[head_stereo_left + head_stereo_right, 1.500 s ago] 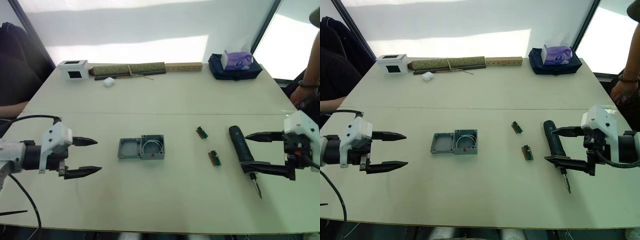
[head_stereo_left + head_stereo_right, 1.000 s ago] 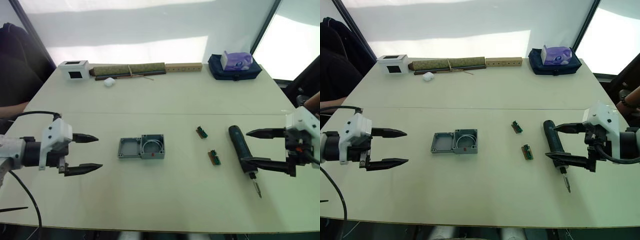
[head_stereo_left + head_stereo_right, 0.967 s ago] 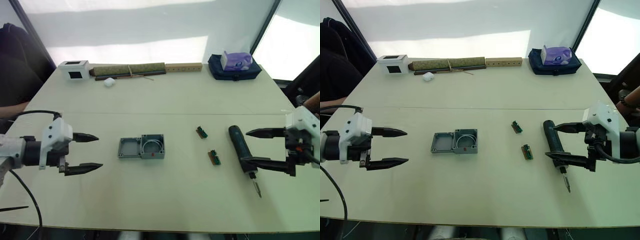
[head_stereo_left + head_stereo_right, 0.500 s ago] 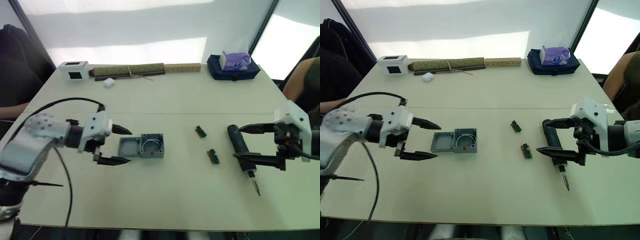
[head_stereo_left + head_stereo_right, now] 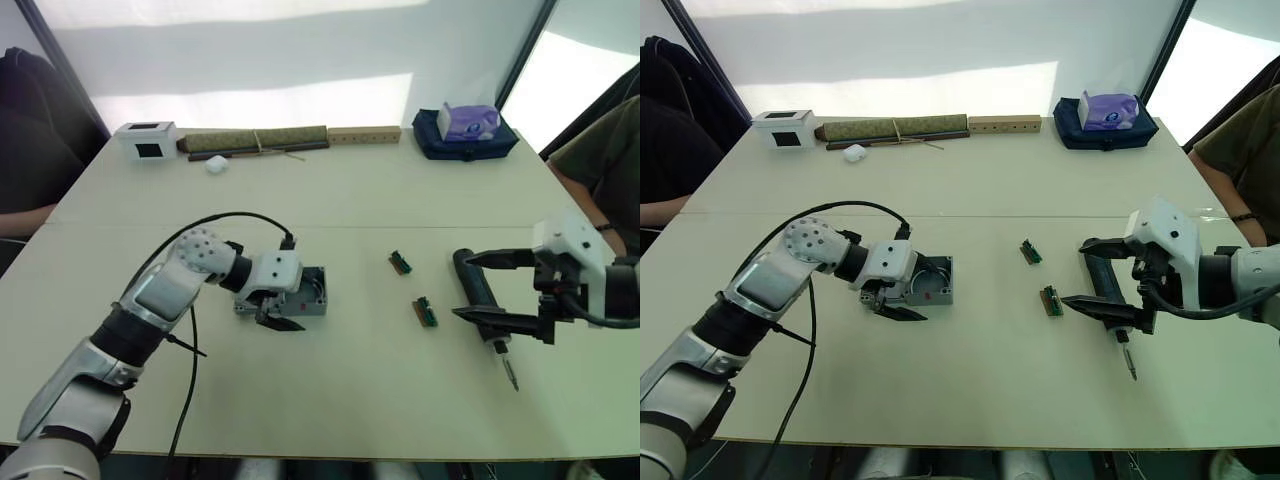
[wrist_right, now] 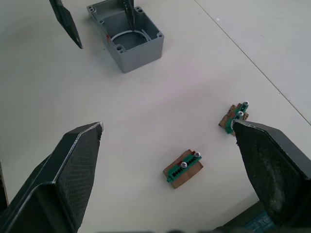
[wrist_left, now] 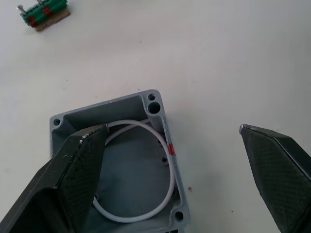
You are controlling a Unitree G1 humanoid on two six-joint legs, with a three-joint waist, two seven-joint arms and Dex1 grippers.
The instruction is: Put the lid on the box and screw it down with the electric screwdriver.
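Left end effector (image 5: 902, 298) is spread and sits over the open box (image 5: 931, 281), one finger (image 7: 80, 167) dipping inside the cavity above a white ring (image 7: 167, 184), the other finger clear of the box's red-marked wall. The lid (image 5: 244, 300) lies flat on the table (image 5: 970, 380), touching the box on the side away from the right arm, mostly hidden under the left end effector. Right end effector (image 5: 1102, 273) is also spread, held well above the table and to one side of the electric screwdriver (image 5: 1108, 298), which lies on the table with its bit (image 5: 1127, 362) pointing toward the near edge; the barrel is not between the fingers. Two small green terminal blocks (image 5: 1052, 300) lie between the right end effector and the box. Beyond, at the far edge: white box with black window (image 5: 785, 129), a long rolled bundle (image 5: 896, 127), a purple tissue box (image 5: 1108, 108). Risks, as judgement: the left end effector seems placed on the box rather than the lid, so closing here could grip or drag the box wall, snag the ring, or shove the lid away; a right-side grip close to the tapered end could tip the tool. Versus 0.5 s ago: the left end effector was short of the lid and now covers lid and box; the right end effector has edged inward; a person's sleeve now shows further in at the right edge.
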